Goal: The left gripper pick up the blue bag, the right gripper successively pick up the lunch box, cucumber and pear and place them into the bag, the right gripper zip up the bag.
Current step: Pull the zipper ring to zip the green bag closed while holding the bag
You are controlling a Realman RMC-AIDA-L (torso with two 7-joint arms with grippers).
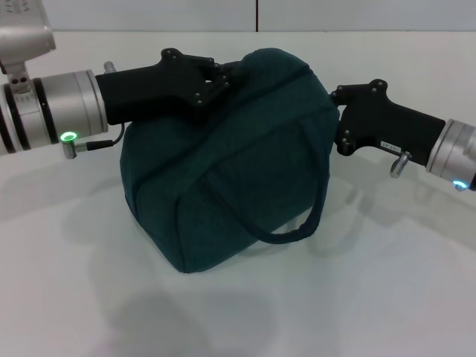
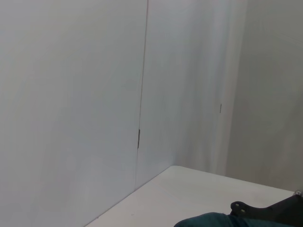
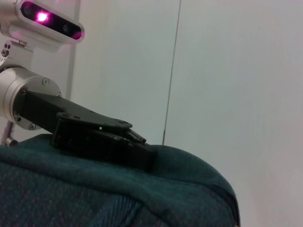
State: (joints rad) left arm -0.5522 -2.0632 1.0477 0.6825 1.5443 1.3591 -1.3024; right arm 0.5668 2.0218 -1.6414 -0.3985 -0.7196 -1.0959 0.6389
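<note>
A: How are the jaws set?

B: On the left gripper (image 1: 227, 74) they appear pressed together on the fabric at the top far-left of the blue bag (image 1: 230, 163); the same pinch is seen in the right wrist view, where the left gripper (image 3: 137, 151) lies on the crown of the blue bag (image 3: 118, 194). For the right gripper (image 1: 338, 111), whether the jaws are apart or together cannot be told; its tip is hidden against the bag's right end.

A: Where is the bag placed?

B: It is resting on the white table (image 1: 387, 282), centre of the scene, tilted with its near corner down. One handle strap (image 1: 312, 216) is hung loose over the near right side. No lunch box, cucumber or pear can be seen, so they are judged to be inside already.

A: What could go wrong from here?

B: The bag could be dragged or rolled toward the right if the zip is pulled harder than the left pinch can resist. Only a fold of soft cloth is held, so a slip is possible. The zipper tab itself cannot be made out, so a missed or partial closure cannot be ruled out.

A: And relative to the jaws?

B: The bag lies between the two grippers, the left touching its top, the right at its right end.
</note>
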